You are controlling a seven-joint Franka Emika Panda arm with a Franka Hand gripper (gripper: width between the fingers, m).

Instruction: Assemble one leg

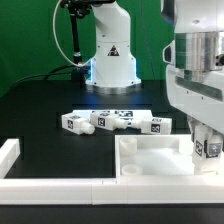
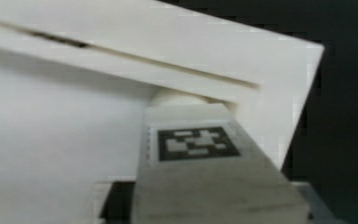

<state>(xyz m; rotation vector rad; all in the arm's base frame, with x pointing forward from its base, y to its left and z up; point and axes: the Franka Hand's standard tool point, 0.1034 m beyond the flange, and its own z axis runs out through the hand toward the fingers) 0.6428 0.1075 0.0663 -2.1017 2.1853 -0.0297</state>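
Note:
My gripper (image 1: 205,140) is shut on a leg (image 1: 207,148), a small white post with a black-and-white tag. It holds the leg upright at the corner of the white square panel (image 1: 150,158) on the exterior view's right. In the wrist view the leg (image 2: 197,150) fills the middle between my jaws, tag facing the camera. Its far end sits in the panel's corner, against the raised rim (image 2: 176,62). My gripper (image 2: 202,205) shows only as dark edges beside the leg. Three more legs (image 1: 110,121) lie in a row on the black table behind the panel.
A long white L-shaped rail (image 1: 40,184) runs along the table's front and up the exterior view's left. The robot's base (image 1: 110,55) stands at the back. Black table surface (image 2: 336,60) shows beyond the panel's rim.

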